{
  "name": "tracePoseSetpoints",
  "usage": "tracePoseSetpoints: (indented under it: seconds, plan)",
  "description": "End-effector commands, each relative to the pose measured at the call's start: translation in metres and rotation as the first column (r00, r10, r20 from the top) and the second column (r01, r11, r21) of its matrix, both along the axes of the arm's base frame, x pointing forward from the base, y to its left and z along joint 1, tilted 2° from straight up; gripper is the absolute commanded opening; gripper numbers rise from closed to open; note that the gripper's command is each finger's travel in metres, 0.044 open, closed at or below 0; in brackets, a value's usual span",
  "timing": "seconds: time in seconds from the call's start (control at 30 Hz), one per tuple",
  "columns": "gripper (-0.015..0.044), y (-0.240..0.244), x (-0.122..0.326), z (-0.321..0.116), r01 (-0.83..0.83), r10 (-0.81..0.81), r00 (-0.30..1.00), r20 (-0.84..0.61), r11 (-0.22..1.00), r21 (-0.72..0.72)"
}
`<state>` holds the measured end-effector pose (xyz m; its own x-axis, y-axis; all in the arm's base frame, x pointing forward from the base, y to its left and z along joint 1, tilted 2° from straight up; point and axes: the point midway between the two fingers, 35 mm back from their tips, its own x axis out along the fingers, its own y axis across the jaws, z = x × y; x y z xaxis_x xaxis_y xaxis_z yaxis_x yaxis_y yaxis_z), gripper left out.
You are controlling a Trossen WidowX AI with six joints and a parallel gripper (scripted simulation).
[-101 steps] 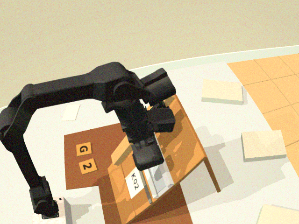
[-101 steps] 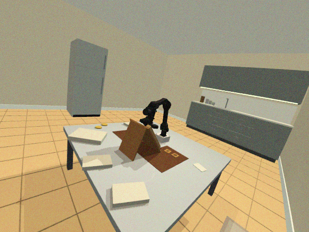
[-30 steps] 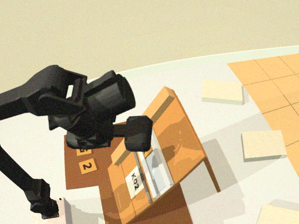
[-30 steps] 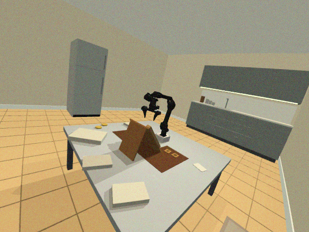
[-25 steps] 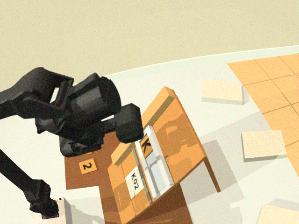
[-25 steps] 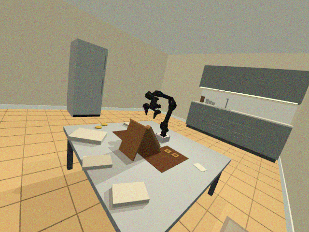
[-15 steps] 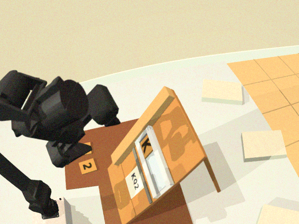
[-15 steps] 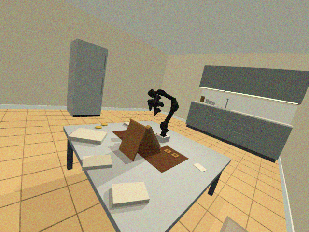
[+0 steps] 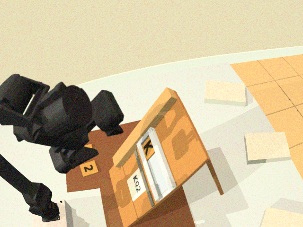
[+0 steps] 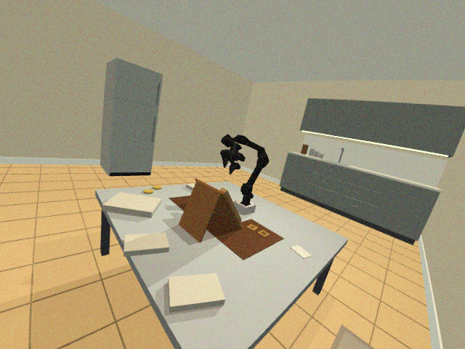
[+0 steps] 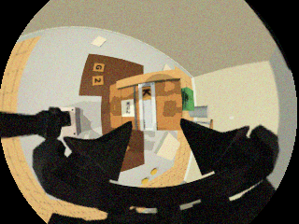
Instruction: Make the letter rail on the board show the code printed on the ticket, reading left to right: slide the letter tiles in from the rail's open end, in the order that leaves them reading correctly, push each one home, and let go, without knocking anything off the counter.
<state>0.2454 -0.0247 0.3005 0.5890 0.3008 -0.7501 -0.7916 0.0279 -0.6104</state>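
The wooden board (image 9: 181,144) (image 10: 204,214) (image 11: 168,105) leans like an easel on the table. Its clear letter rail (image 9: 160,168) (image 11: 149,114) holds one orange K tile (image 9: 148,146) (image 11: 147,91) at its closed upper end. The white ticket (image 9: 136,184) (image 11: 126,107) beside the rail reads K, a round letter, then 2. A 2 tile (image 9: 89,168) (image 11: 96,80) and a G tile (image 11: 98,68) lie on the brown mat (image 9: 107,144) (image 10: 244,243) (image 11: 117,72). My gripper (image 11: 156,122) (image 10: 229,167) is open and empty, high above the mat and apart from the board.
Three cream slabs (image 9: 225,92) (image 9: 266,146) (image 9: 281,217) lie on the table beyond the board. The arm's white base block (image 9: 66,212) stands beside the mat. A small white card (image 10: 301,251) and two yellow discs (image 10: 148,190) lie near the table edges.
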Motion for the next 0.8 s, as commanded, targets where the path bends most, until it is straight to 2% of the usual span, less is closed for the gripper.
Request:
tracePoseSetpoints:
  seconds: [0.0,0.17,0.33,0.47,0.63,0.77]
  plan:
    - [0.034,-0.032,0.022,-0.035,0.154,-0.15,0.98,-0.131,0.988,0.023]
    - [0.034,-0.086,0.044,-0.094,0.402,-0.384,0.873,-0.302,0.916,-0.005]
    - [0.034,-0.136,0.043,-0.16,0.592,-0.567,0.699,-0.436,0.8,-0.092]
    - [0.034,-0.159,0.038,-0.193,0.676,-0.648,0.585,-0.487,0.722,-0.149]
    - [0.034,-0.201,0.023,-0.252,0.797,-0.771,0.334,-0.542,0.538,-0.274]
    - [0.034,-0.202,0.023,-0.254,0.8,-0.774,0.324,-0.543,0.531,-0.279]
